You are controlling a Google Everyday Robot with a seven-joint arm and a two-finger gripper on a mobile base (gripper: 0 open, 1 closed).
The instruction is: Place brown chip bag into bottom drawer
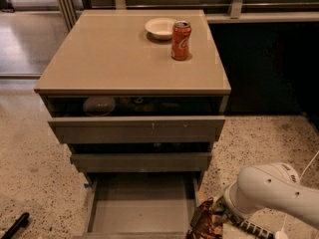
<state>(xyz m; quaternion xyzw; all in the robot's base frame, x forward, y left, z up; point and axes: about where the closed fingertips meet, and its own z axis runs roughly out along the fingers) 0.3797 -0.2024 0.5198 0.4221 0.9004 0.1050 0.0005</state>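
Observation:
The brown chip bag (203, 221) hangs at the bottom edge of the camera view, crinkled, dark brown and glossy. It sits just right of the front right corner of the bottom drawer (142, 203). My gripper (218, 219) is shut on the bag's right side, at the end of the white arm (269, 190) that comes in from the lower right. The bottom drawer is pulled out, a shallow grey tray with a bare floor. The bag's lower part is cut off by the frame edge.
Above the bottom drawer, the middle drawer (141, 162) and top drawer (134, 128) stand partly open, with items in the top one. A red soda can (181, 40) and white bowl (160, 28) sit on the cabinet top. A black object (15, 225) lies on the floor at left.

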